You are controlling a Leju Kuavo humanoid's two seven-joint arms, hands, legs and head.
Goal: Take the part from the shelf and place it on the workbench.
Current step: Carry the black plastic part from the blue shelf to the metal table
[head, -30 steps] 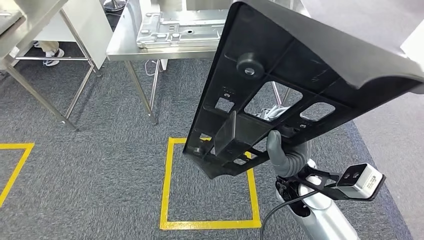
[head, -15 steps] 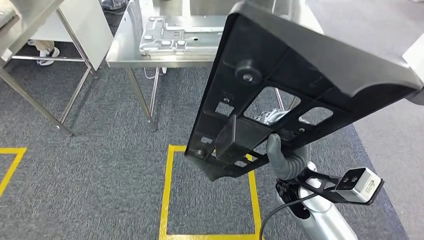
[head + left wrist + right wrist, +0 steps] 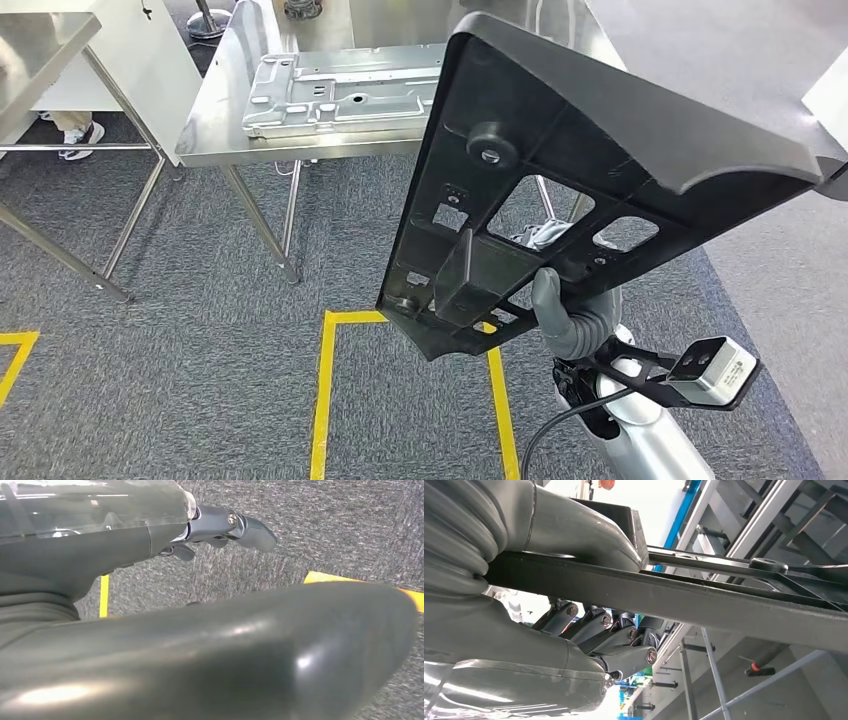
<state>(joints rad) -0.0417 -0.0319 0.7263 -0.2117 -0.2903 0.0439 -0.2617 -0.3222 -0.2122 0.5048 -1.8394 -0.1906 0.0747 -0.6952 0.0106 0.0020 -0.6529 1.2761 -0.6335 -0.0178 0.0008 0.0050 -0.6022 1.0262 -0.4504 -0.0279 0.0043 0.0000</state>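
Right hand (image 3: 572, 322) grasping black part (image 3: 590, 170); workbench (image 3: 215, 130) edge ahead, apart.

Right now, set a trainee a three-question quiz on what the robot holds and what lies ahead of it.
1. True or false: the right hand grips the black part near its lower end.
2. What lies on the steel workbench ahead? A) a silver metal plate B) a red toolbox C) a coil of hose
3. Fill in: the tape lines on the grey carpet are ______.

Key: 1 true. 2 A, the silver metal plate. 3 yellow.
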